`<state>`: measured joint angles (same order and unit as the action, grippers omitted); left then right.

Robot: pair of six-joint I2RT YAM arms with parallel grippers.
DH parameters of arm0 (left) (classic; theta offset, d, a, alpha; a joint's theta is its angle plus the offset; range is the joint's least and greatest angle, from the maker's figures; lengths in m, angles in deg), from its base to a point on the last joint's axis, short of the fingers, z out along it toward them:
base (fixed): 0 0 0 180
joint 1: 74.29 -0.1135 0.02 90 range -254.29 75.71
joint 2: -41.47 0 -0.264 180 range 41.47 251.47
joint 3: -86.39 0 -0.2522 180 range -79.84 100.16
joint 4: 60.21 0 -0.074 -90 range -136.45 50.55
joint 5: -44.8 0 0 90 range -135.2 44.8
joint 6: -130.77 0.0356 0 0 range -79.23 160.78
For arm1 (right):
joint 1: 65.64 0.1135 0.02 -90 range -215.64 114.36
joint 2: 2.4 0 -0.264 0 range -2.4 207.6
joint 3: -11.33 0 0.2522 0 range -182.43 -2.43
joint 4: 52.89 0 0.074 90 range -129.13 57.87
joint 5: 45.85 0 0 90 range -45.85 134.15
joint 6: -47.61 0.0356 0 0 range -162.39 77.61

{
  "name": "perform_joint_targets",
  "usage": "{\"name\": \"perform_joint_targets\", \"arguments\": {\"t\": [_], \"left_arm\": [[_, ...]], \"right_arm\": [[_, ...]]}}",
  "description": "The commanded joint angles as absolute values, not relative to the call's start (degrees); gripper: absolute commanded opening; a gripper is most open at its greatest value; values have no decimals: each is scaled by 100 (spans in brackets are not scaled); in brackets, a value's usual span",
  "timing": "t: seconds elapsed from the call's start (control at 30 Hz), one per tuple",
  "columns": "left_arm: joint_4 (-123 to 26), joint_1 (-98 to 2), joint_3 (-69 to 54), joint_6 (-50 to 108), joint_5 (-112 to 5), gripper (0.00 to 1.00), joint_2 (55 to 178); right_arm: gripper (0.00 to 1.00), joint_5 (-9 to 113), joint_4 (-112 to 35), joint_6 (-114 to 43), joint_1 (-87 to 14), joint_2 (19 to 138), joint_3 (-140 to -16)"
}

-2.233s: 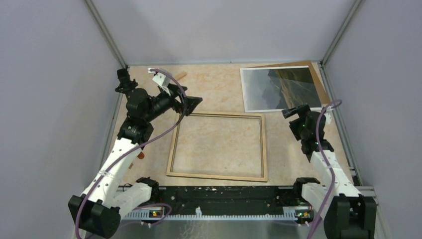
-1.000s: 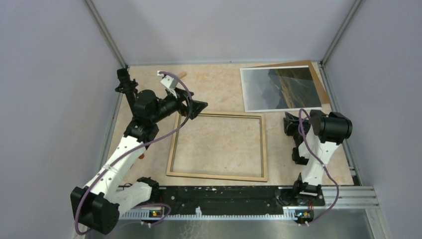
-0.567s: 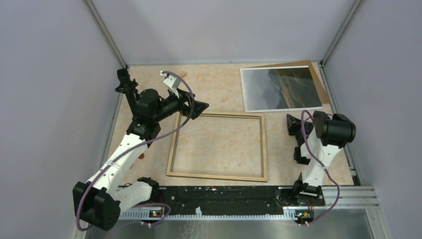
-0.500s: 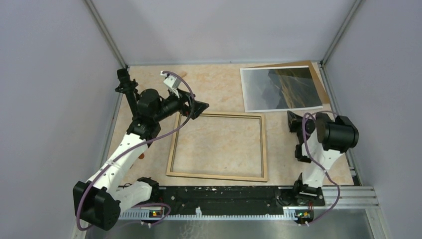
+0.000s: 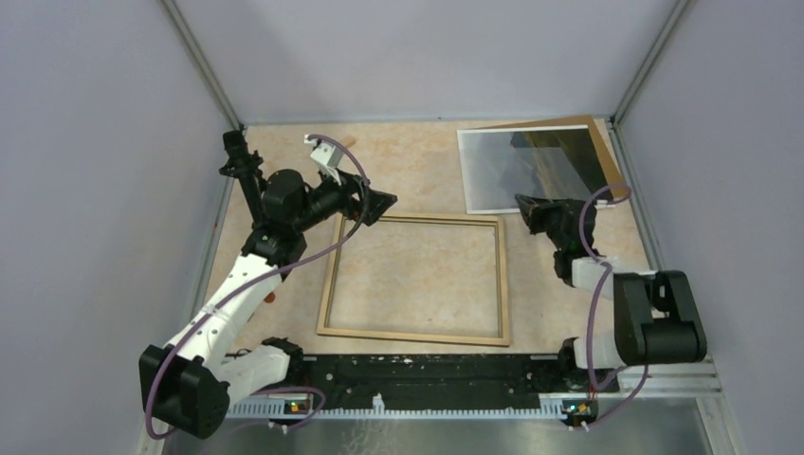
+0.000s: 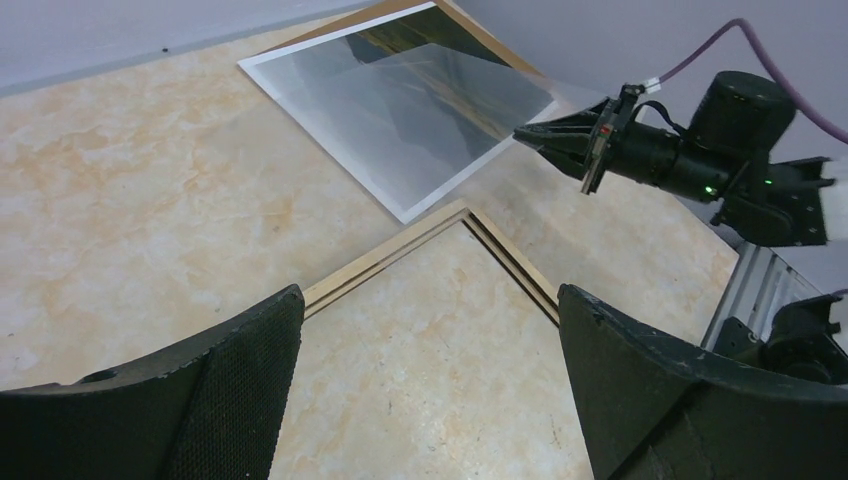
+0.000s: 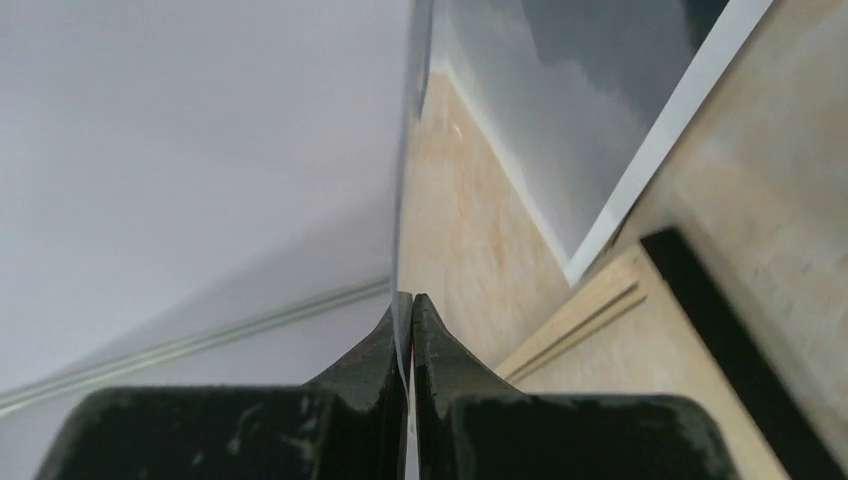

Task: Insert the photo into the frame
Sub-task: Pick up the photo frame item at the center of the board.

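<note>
Beyond the far right corner of the frame [image 5: 412, 334], the photo [image 5: 517, 175] lies flat on a brown backing board [image 5: 607, 142], its long axis roughly left to right. That puts it just ahead of the right gripper [image 5: 523, 202] and well apart from the left gripper [image 5: 379, 204], so my right arm is the nearer. Its jaws are pinched together on what looks like a thin clear sheet [image 6: 520, 100] rising off the print (not the print itself, I judge). The left one hangs wide apart over the frame's far left corner. No writing I can read.
</note>
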<state>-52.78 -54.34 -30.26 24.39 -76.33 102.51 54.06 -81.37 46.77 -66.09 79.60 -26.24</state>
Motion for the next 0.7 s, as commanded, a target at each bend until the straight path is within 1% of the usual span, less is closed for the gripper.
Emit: {"name": "perform_joint_targets", "arguments": {"t": [0.0,0.1,0.2,0.27,0.37,0.53,0.6,0.67], "left_arm": [[-5162,-5409,-2941,2138,-6751,98,10111],[-4698,-5368,-2939,1213,-5656,98,10134],[-4137,-5368,-3232,-239,-5292,98,10162],[-4295,-5380,-3640,-1324,-5526,98,10169],[-5194,-5381,-4105,-2283,-6224,96,10290],[-5523,-5377,-4146,-3029,-7185,98,10876],[-6026,-5373,-4352,-3416,-7491,94,11175],[-6892,-5377,-4664,-3994,-7711,84,11518]], "right_arm": [[0,4388,-6379,4784,-5706,7126,-3045],[0,4065,-6099,4945,-5343,6914,-3101],[0,4019,-5865,5079,-5142,6825,-3176],[0,3950,-5805,5142,-5028,6753,-3167],[0,3827,-5747,5172,-4885,6651,-3133],[0,3753,-5776,5276,-4685,6591,-3024],[0,3663,-5856,5338,-4564,6586,-2972],[0,3635,-5916,5383,-4478,6610,-2933]]}}
